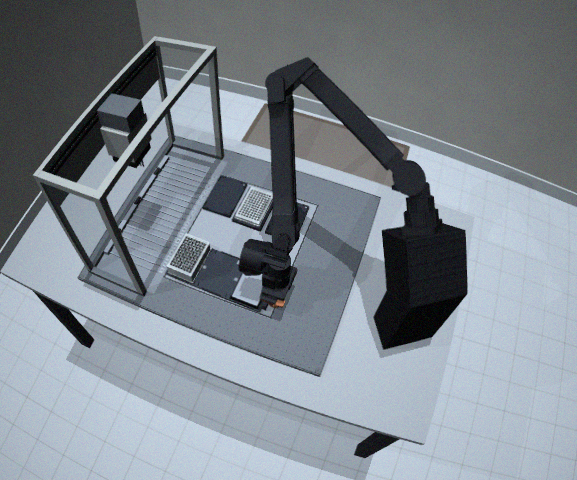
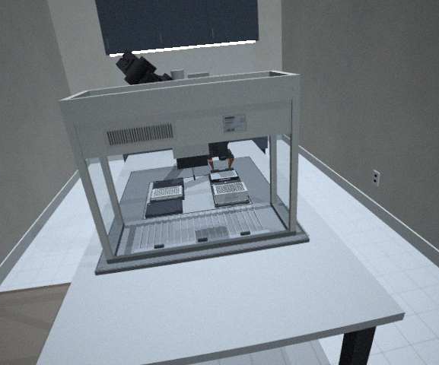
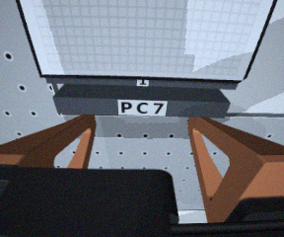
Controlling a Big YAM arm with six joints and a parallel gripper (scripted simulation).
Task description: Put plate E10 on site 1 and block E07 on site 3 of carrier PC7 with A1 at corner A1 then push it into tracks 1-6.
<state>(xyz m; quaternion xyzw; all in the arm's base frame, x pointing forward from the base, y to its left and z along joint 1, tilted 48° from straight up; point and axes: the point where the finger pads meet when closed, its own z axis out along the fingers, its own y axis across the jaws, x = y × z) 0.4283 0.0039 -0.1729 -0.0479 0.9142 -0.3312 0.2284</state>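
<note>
- Our hand (image 3: 141, 143) hangs low just behind the PC7 handle (image 3: 141, 101), orange fingers wide apart w/ nothing between them.
- The handle sits a bit ahead of the fingertips; we can't tell if they touch it yet.
- The carrier (image 1: 216, 268) lies on the apron in front of the rails (image 1: 169, 206), well short of them.
- The fine-grid plate E10 (image 3: 147, 35) is on site 1, right next to the handle. It looks flat from the wrist view.
- The deep block E07 (image 1: 189, 256) is on the far site, near the rails. Site 2 between them looks bare.
- Plate E01 (image 1: 253, 206) sits on its nest beside the apron. We leave it alone.
- So we think loading is done & the push is the step in hand.
- To push well: keep the hand low & centred on the handle, so the carrier goes straight, not skewed.
- Before it meets the rails, we need to check it lines up w/ tracks 1-6. From the top view we can't read the track nos.
- Go slow. If one corner rides up on a rib, back off & square it on the apron.
- Push till it stops, then look for the lamp behind the tracks. No lamp = not home.
- Don't bump E10 w/ the fingers; it is close above the handle.
</note>
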